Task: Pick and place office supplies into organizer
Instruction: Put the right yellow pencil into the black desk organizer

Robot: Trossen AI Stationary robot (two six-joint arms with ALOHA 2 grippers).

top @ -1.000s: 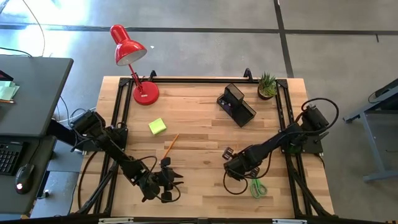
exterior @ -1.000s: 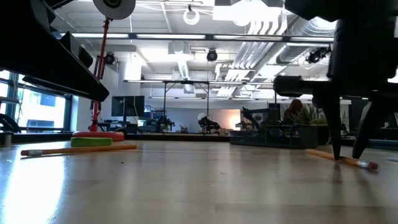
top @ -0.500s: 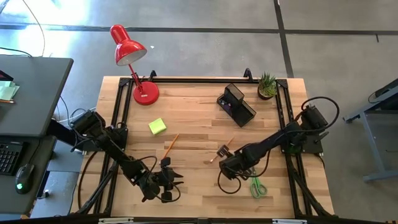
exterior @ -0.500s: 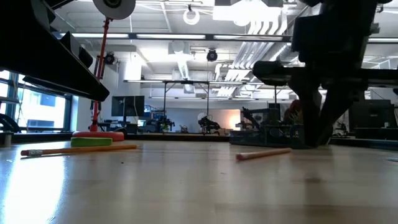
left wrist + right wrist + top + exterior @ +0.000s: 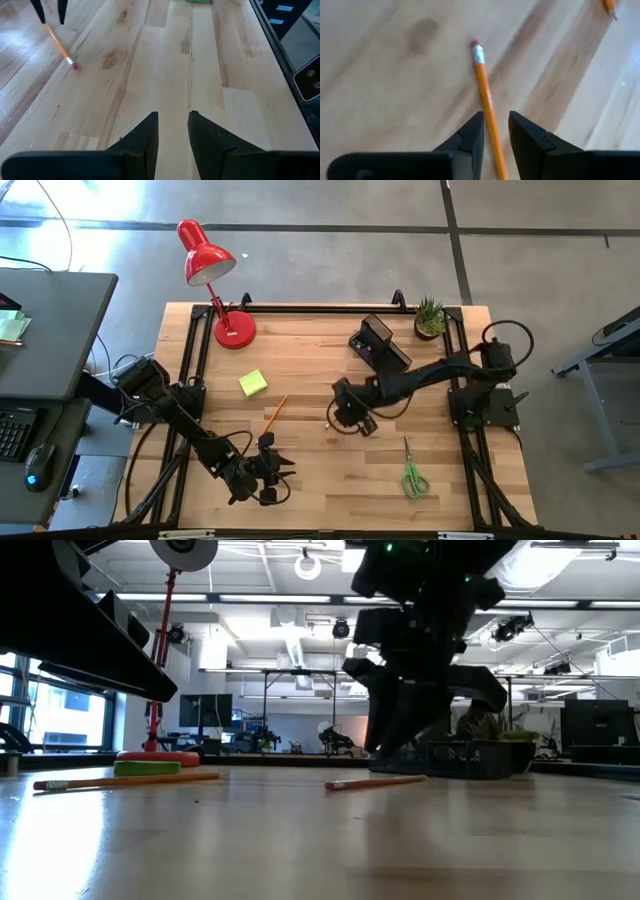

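Right pincer (image 5: 350,414) sits mid-frame in the high view, just below-left of the organizer (image 5: 380,347). Fingers stand slightly apart, straddling a pencil (image 5: 483,80). In the right wrist view the shaft runs into the gap between them, eraser end pointing away. Can't see either finger actually pressing on it.

Low view: that pencil (image 5: 375,781) lies flat on the tabletop (image 5: 320,480), not lifted, with the pincer hanging right over it.

Left pincer (image 5: 266,470) is parked lower left, fingers apart, nothing between them.

Other supplies:
- second pencil (image 5: 275,413), left of centre
- sticky block (image 5: 253,383), above-left of that pencil
- scissors (image 5: 412,477), lower right

All are on the wood and none is in the organizer that I can see.

Step in hand, my read: grasping the first pencil. Task looks barely begun.

Next move needs:
- fingers square across the shaft and low enough to reach it
- closing on it without rolling it away
- a lift, then a short carry up-right to the organizer
- tipping the pencil toward upright so it drops into a compartment

Risk: a thin round shaft can slip or pivot in the grip.
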